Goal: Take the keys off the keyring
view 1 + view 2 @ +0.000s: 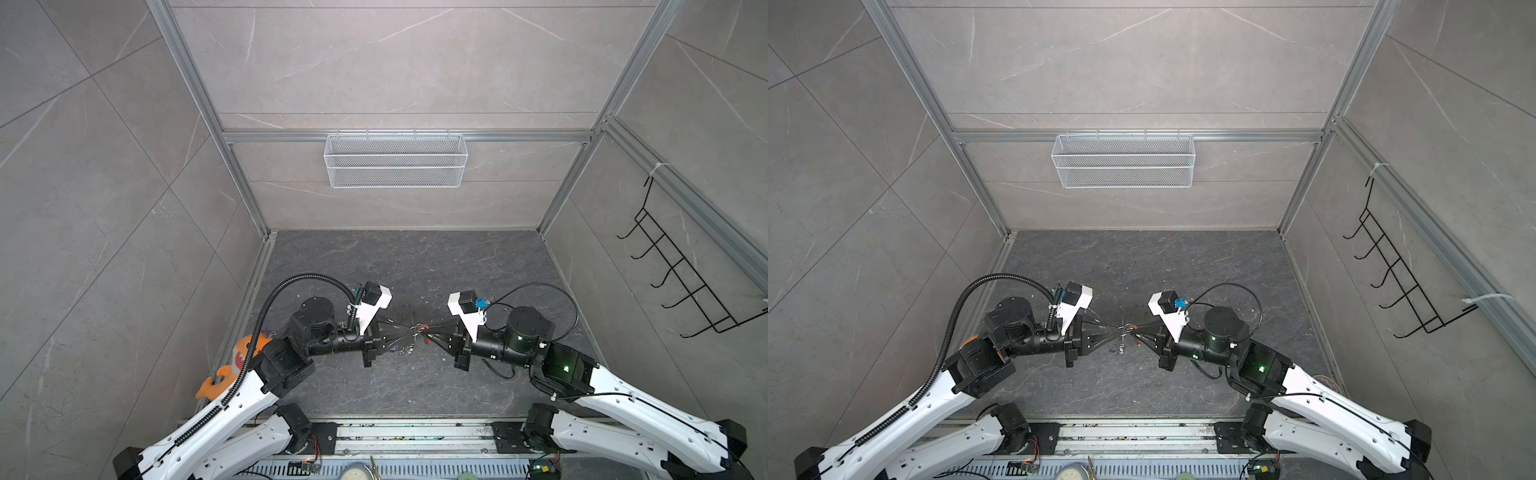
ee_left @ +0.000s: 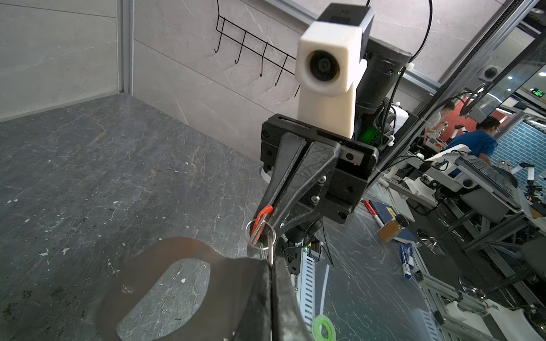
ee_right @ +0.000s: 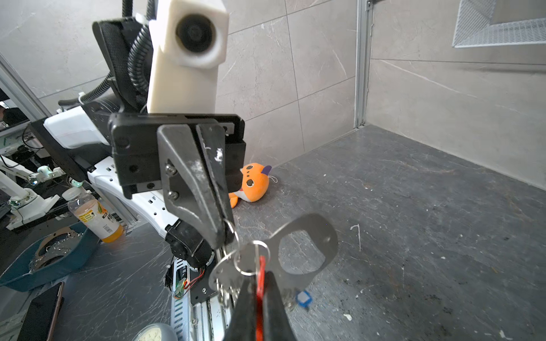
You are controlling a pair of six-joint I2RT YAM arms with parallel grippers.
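**Item 1 – left gripper (image 2: 271, 262).** My jaws are pressed fully together on a thin wire ring of the keyring (image 2: 224, 265). In the left wrist view the keyring's flat grey plate with its oval hole fills the foreground, just beside my fingers.

**Item 2 – right gripper (image 3: 260, 279).** My jaws are closed tight on the red plastic tag of the red-tagged key (image 3: 261, 270). A small split ring passes through the tag's end. The left wrist view shows the same grip from the opposite side.

**Item 3 – keyring, location.** It is held between my two gripper tips, which nearly meet over the front middle of the desk (image 1: 415, 266). In both top views it is only a small glint with a red speck, and no detail can be made out.

**Item 4 – blue-tagged key (image 3: 303, 298).** It hangs below the plate. Only the right wrist view shows it clearly, and the plate hides it in the left wrist view.

**Item 5 – plush toy (image 3: 254, 183).** Orange, lying on the desk against the side wall. The right wrist view shows most of it. In a top view my left arm partly covers it.

**Item 6 – fixtures.** A white wire basket (image 1: 395, 160) is on the back wall. A black hook rack (image 1: 681, 270) is on the right wall.
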